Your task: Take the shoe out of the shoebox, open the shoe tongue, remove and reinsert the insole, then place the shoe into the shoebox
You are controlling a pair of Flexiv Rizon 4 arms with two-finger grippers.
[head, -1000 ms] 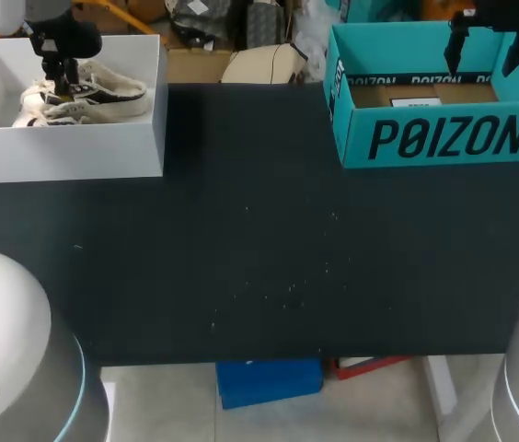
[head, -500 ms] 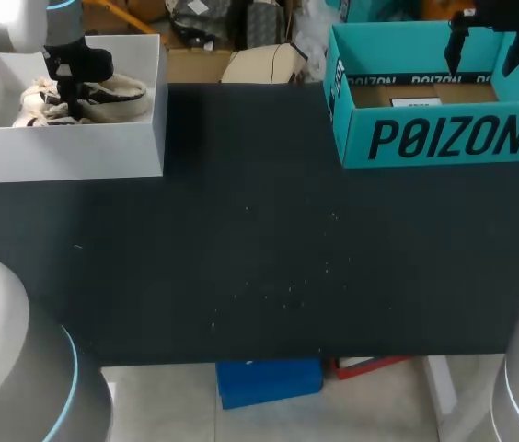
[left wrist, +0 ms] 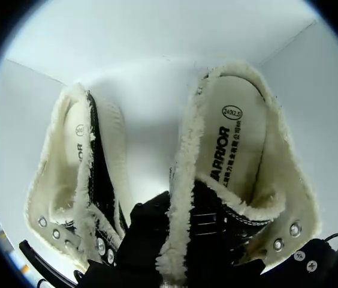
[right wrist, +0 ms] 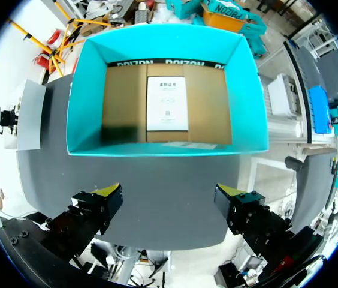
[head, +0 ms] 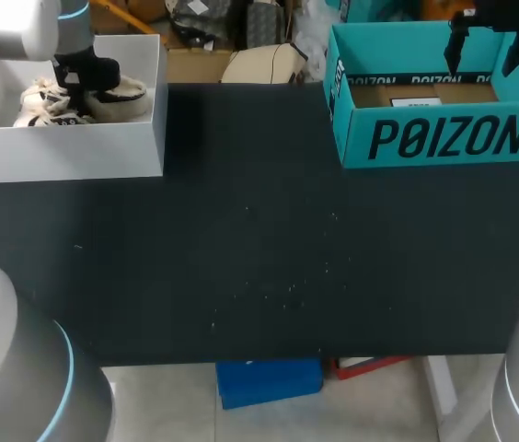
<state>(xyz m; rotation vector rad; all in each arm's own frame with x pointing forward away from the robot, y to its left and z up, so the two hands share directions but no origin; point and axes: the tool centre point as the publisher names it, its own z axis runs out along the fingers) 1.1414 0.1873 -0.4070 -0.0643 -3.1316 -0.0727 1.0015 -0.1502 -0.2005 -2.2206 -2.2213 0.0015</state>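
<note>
My left gripper (head: 80,87) is down inside the white box (head: 66,152) at the table's far left, right at the fleece collar of the shoe (left wrist: 235,180), with a second shoe (left wrist: 76,174) just beside it; a hold on soft lining alone could slip on the lift, or snag laces and drag the neighbour up too; whether I am clamped on that collar I cannot tell, the contact being buried in fleece; far right, my right gripper (right wrist: 169,193) hangs spread and empty above the teal shoebox (head: 444,138).
</note>
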